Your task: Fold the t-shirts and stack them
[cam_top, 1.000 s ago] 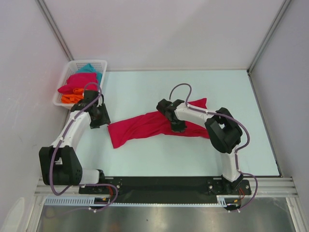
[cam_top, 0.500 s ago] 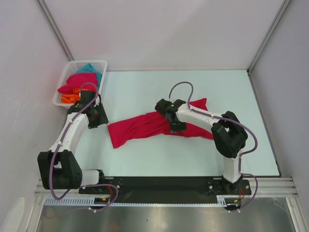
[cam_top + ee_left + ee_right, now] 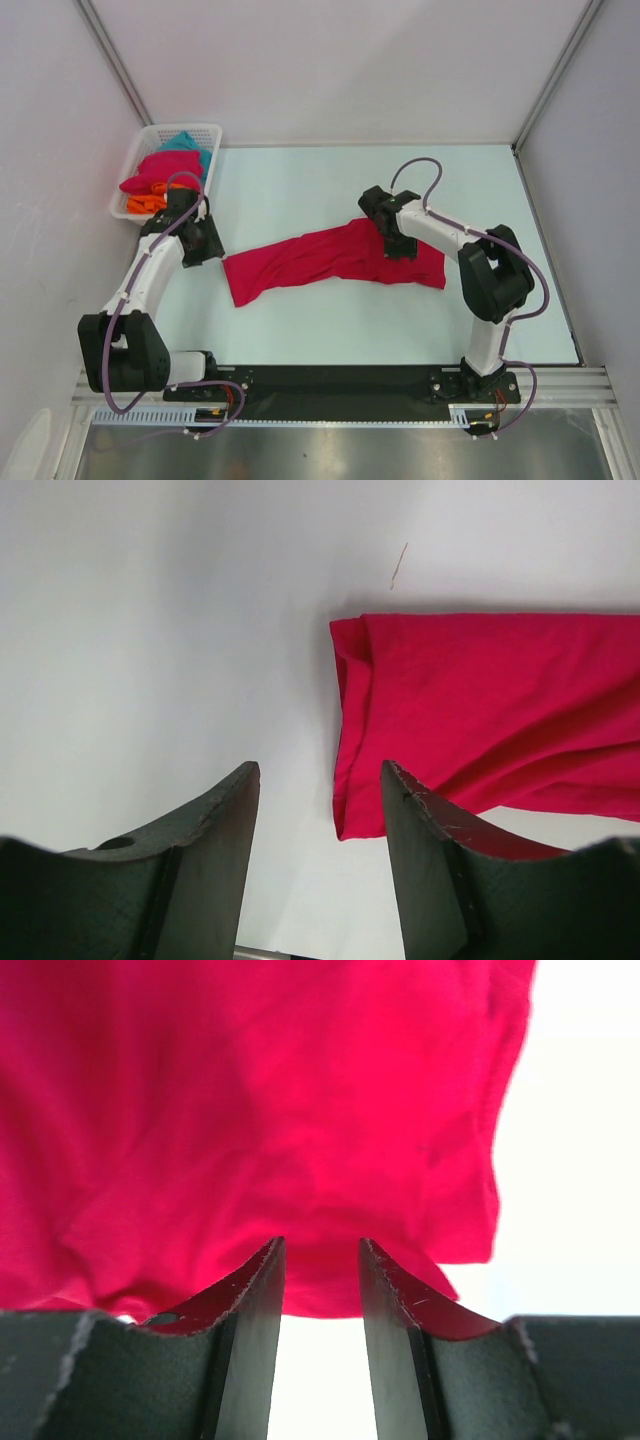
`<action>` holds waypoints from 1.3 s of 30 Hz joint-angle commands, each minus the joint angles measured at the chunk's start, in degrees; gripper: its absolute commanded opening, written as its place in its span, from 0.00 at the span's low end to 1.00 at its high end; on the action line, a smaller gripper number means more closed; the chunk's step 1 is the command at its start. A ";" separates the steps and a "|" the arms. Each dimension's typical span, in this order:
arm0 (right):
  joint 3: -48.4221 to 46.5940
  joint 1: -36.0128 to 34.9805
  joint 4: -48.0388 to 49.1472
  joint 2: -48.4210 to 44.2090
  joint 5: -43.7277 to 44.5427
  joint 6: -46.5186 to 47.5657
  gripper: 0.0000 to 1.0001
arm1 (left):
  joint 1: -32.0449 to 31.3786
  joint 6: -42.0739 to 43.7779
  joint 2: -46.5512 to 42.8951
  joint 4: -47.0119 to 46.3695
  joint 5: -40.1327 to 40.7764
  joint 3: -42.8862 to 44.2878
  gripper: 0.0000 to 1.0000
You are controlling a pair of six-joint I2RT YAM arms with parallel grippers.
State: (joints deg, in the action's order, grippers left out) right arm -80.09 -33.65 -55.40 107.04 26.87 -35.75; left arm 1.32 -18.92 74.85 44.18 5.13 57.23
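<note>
Crimson t-shirt (image 3: pixel 320 258) lies stretched across mid-tabletop (image 3: pixel 300 190). My left tool (image 3: pixel 318 768) gapes wide, empty, just beside its left end. My right tool (image 3: pixel 321 1242) is narrowly parted over its right part, clamping nothing.

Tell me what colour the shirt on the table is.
Plain crimson-pink; the shirt shows best in the top view.

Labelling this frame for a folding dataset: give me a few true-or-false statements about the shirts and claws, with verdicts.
1. A crimson t-shirt lies on the table. True.
2. The left claw is shut on the shirt. False: it is open and empty, beside the shirt's left end.
3. The basket holds pink cloth, orange cloth and teal cloth. True.
4. The right claw is above the basket. False: it is open over the shirt's right part.
</note>
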 commanded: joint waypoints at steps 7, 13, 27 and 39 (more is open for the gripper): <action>7.13 -1.68 -1.64 -6.84 2.04 -1.78 0.41 | 0.52 1.43 -1.20 -0.77 -1.08 -0.19 0.57; 12.76 -0.28 -1.29 -10.54 1.69 -2.22 0.41 | 0.52 1.60 -1.11 -1.03 -1.52 -0.10 0.57; 7.95 0.42 -3.05 -12.74 1.60 -1.43 0.41 | 0.52 1.69 -1.20 -1.03 -1.61 -0.19 0.57; -4.19 10.79 0.73 -1.69 -2.44 5.95 0.45 | 0.70 1.69 -1.37 -0.76 -1.61 0.42 0.57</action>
State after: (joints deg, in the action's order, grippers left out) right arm -80.90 -25.08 -56.25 99.55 25.52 -32.84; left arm 1.43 -18.33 74.85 44.18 4.03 57.10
